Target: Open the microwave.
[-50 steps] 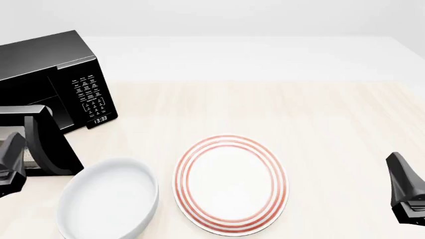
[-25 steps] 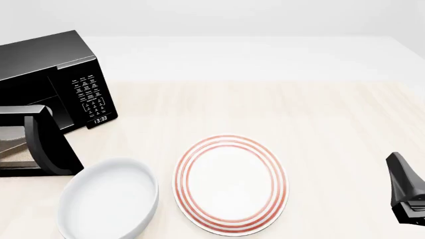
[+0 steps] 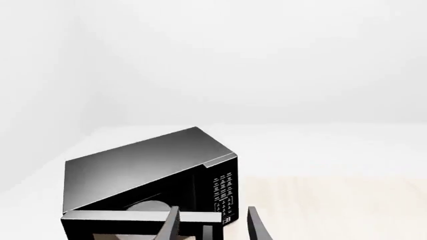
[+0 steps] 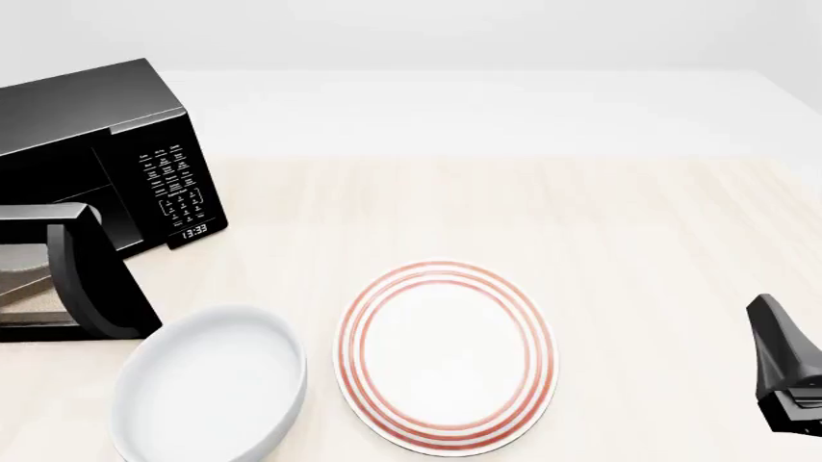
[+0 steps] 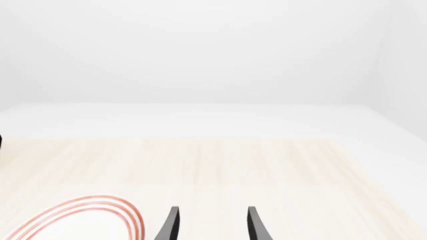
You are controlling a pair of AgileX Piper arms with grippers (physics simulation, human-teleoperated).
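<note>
one microwave (image 4: 103, 164) at ten o'clock, heavy and rigid; door (image 4: 96, 279) swung out, best taken by its free edge. both grippers' (image 3: 212, 225) (image 5: 210, 222) jaws parted, empty.

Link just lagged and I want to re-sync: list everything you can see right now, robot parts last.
microwave: one, black, far left of the table, door swung open toward the near edge.
bowl: one, white, near left, just in front of the open door.
plate: one, white with red rings, near centre, right of the bowl.
table: one, pale wood.
left gripper: fingers apart, holding nothing, facing the microwave; out of the front view.
right gripper: fingers apart, holding nothing, at the near right edge.
</note>
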